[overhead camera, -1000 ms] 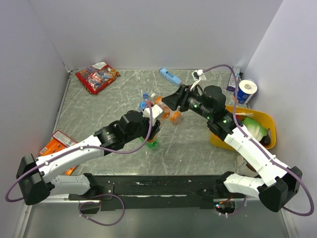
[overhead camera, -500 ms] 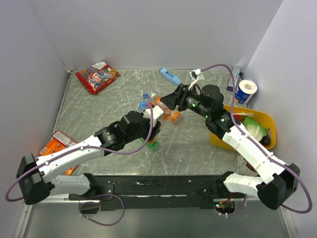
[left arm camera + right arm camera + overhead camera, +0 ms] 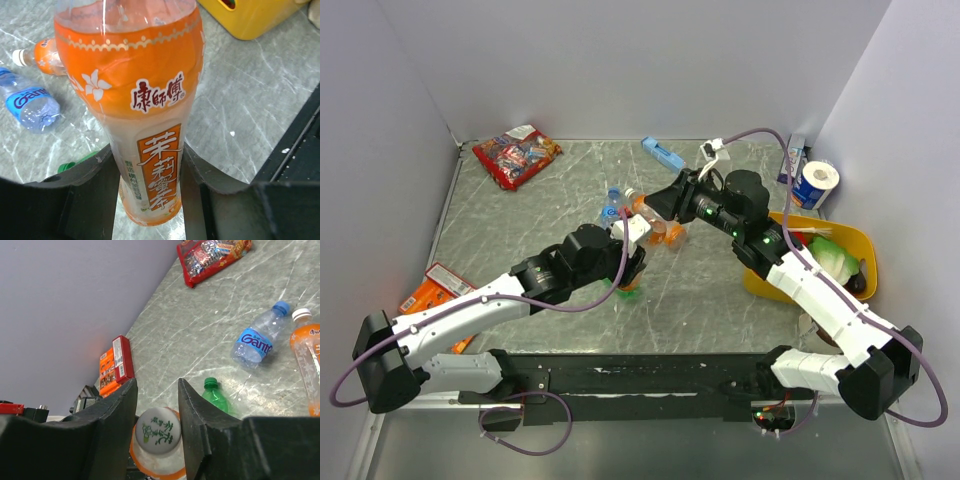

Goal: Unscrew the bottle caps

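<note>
The left gripper (image 3: 148,160) is clamped on the lower body of an orange bottle (image 3: 145,85). Its two dark fingers (image 3: 95,180) press the label from either side, and the bottle's neck end points up toward the right gripper. From above, this held bottle sits near the middle of the bench, a little toward the far edge. The right gripper (image 3: 157,385) reaches in from the right edge and meets the bottle end-on. Its fingers (image 3: 110,420) stand roughly a cap's width apart with the bottle's white cap (image 3: 159,436) in the gap between them. I cannot tell whether the pads are actually squeezing the cap or only flanking it. A second orange bottle (image 3: 307,360) with its white cap on lies on the bench just beyond the held one, toward the far edge. A clear bottle (image 3: 257,340) with a blue label and blue cap lies just beside it on the left. A green bottle (image 3: 216,396) with a green cap lies toward the near edge, partly under the left gripper in the overhead view. A yellow bin (image 3: 250,20) stands against the right edge. A red snack bag (image 3: 515,155) lies in the far left corner. A flat blue box (image 3: 663,154) lies along the far edge, and an orange-and-red packet (image 3: 438,285) lies by the left edge.
</note>
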Motion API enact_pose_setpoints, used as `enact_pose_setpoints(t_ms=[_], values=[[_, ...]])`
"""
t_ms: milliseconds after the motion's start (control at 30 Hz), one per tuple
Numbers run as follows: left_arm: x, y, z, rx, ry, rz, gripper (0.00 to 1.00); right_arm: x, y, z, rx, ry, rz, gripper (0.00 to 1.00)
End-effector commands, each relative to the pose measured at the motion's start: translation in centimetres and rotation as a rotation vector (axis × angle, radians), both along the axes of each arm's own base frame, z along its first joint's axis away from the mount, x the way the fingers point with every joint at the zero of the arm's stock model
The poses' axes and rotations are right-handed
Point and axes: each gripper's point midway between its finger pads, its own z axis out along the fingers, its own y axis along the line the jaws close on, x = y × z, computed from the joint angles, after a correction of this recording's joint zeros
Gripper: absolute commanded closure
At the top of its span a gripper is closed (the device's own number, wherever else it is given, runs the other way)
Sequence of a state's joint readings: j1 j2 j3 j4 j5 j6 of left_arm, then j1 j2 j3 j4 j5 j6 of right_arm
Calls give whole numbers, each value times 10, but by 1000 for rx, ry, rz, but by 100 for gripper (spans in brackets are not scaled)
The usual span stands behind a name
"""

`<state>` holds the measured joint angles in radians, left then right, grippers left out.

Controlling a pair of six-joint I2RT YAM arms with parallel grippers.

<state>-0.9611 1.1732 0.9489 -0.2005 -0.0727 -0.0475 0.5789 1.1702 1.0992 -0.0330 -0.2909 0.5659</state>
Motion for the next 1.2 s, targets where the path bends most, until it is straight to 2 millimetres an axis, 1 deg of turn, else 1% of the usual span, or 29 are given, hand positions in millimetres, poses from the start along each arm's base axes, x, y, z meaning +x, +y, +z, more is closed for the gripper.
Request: enact_pose_setpoints(t_ms=[0, 133, 167, 233, 267, 333, 367, 400, 500, 533, 600, 633, 667, 733, 767, 800, 833, 900, 1033, 1167], values=[[-5, -13, 42, -128, -34, -48, 51, -10, 13, 33, 48, -83, 73, 58], [-7, -12, 52, -179, -22, -80, 51, -14, 13, 35, 35, -108, 95, 63], [-6, -11, 52, -188, -13, -79, 51, -15, 12, 35, 25, -121, 100, 68], [-10, -12, 55, -208, -1, -118, 51, -18, 14, 38, 19, -137, 124, 72], [-8, -10, 58, -218, 2, -121, 51, -20, 14, 39, 13, -151, 134, 75], [-18, -14, 62, -241, 27, -197, 51, -24, 16, 40, 5, -174, 166, 77], [-17, -12, 63, -252, 35, -213, 51, -26, 15, 43, 3, -186, 173, 79], [-31, -17, 69, -277, 56, -308, 51, -28, 15, 44, -1, -195, 185, 80], [-44, -16, 79, -315, 78, -425, 51, -37, 16, 49, -8, -235, 243, 82], [-58, -16, 82, -331, 99, -512, 50, -40, 16, 50, -12, -248, 259, 82], [-64, -14, 88, -355, 106, -570, 51, -48, 15, 52, -9, -264, 306, 83], [-76, -13, 92, -370, 124, -644, 51, -51, 15, 53, -10, -276, 321, 83], [-78, -11, 93, -380, 139, -666, 50, -57, 14, 55, -7, -286, 348, 83], [-85, -9, 96, -396, 163, -728, 50, -59, 9, 55, -4, -292, 357, 84], [-93, -7, 98, -407, 186, -778, 50, -59, 7, 60, 11, -312, 350, 84], [-94, -7, 97, -410, 199, -792, 50, -57, 2, 54, 18, -302, 352, 85], [-95, -8, 100, -418, 192, -806, 50, -60, -1, 58, 46, -299, 359, 85], [-97, -7, 99, -427, 217, -821, 50, -62, -7, 59, 75, -315, 391, 85], [-92, -9, 94, -427, 239, -804, 50, -69, -13, 62, 102, -318, 421, 85], [-88, -11, 90, -425, 253, -787, 51, -73, -14, 62, 91, -333, 436, 83]])
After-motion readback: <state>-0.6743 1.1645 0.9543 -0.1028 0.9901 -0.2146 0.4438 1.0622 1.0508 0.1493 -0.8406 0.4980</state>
